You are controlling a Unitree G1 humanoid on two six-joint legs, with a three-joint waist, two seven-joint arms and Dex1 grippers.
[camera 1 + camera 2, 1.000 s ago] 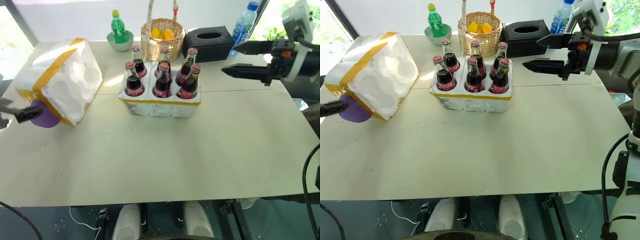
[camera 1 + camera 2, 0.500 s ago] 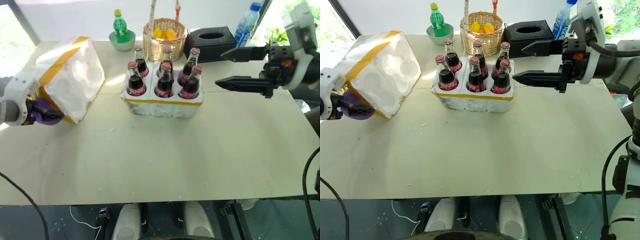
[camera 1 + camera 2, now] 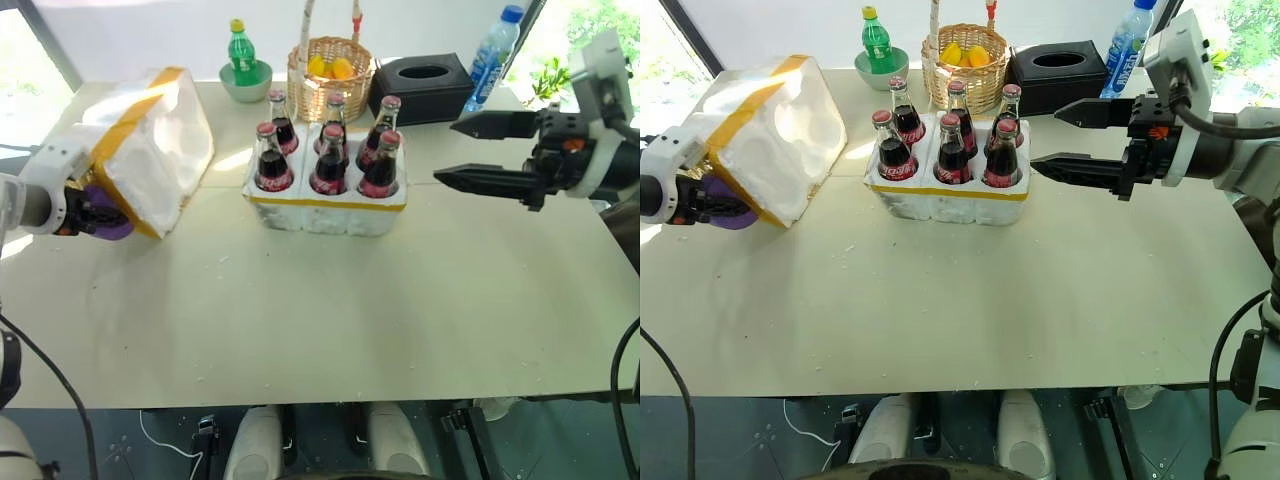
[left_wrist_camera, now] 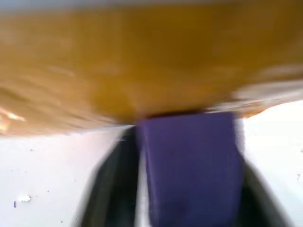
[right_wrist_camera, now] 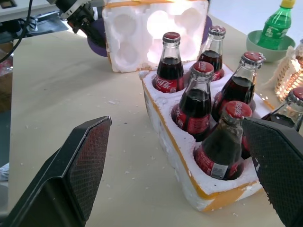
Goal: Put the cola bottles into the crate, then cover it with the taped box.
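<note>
Several cola bottles with red caps stand in the wells of the crate, a low white foam block with a yellow band, at the middle back of the table. The taped box rests tilted at the far left, its hollowed inside facing the crate. My left gripper is shut on the purple patch at the box's near end. My right gripper hovers open just right of the crate, pointing at it, with nothing between its fingers.
Along the back edge stand a green soda bottle in a green bowl, a wicker basket with fruit, a black tissue box and a water bottle. The near half of the table is bare.
My left gripper has come forward to the purple patch and shut on it. The taped box has tipped up slightly. My right gripper has moved a little towards the near edge, still open.
</note>
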